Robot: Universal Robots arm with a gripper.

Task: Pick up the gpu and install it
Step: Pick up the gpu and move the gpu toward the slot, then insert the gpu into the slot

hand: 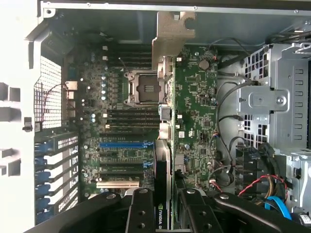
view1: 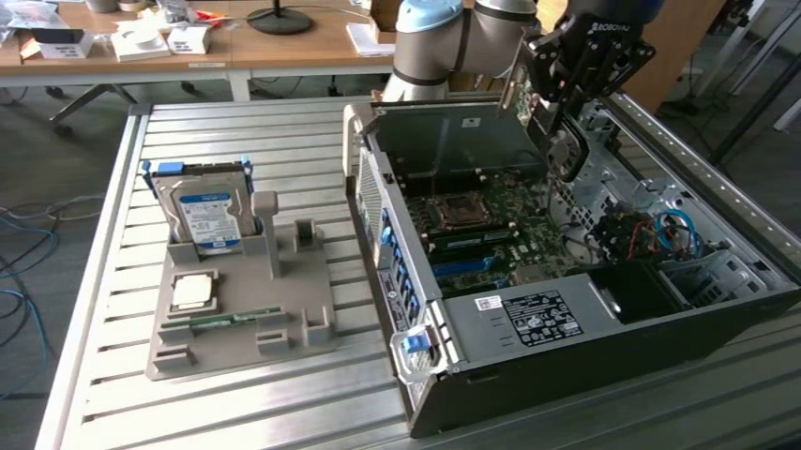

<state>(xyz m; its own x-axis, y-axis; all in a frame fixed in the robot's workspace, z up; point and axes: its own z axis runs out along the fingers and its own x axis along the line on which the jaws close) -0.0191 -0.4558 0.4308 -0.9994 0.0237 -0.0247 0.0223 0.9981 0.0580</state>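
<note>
One card in hand: the gripper [hand: 167,213] has its fingers [hand: 141,213] clamped on the gpu [hand: 163,165], one finger on each face. The card hangs edge-on above the motherboard [hand: 194,97].

Exterior view: gripper [view1: 564,108] at about 1 o'clock, over the far end of the open computer case [view1: 564,319]. The gpu [view1: 566,150] hangs below it, apart from the board as far as I can tell. The grey fixture [view1: 238,328] with the blue-framed hard drive [view1: 206,211] sits at 9 o'clock on the slatted surface [view1: 250,141], well apart.

Step judged: lining the card up over the expansion slots.
- Keep the card upright and turn its long edge parallel to the blue slot [hand: 124,144].
- Keep the bracket [hand: 172,31] end toward the case wall.
- Stay off the CPU socket [hand: 143,88] and the loose red and blue cables [hand: 257,187] by the drive cage.
- A tilted card could jam or scrape the board.

Card appearance: thin green board, dark block on one face with a green-and-white logo near the fingers, pale metal bracket at the far short end.
</note>
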